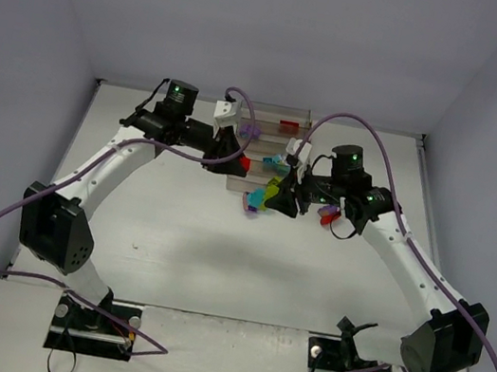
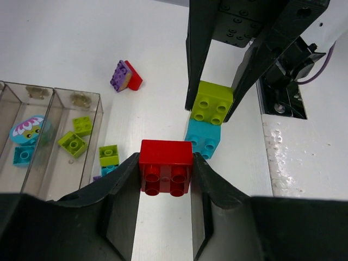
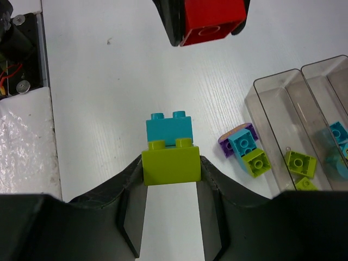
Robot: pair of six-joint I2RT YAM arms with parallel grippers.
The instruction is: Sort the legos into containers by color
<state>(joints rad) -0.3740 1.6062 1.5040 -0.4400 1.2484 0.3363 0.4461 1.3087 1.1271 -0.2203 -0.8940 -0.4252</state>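
Robotics lab — plain walls [image 1: 286, 29] boxing a white table [image 1: 217, 258] — bolted arms [image 1: 107, 166].

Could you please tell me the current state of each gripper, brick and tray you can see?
Left gripper, shut on the red plastic brick.
Right gripper, shut on the lime green plastic brick.
Cyan plastic brick, stuck to the lime green brick, outside the jaws.
Purple-and-red brick pair, lying loose on the white table.
Clear smoky-plastic trays, holding a few small bricks.
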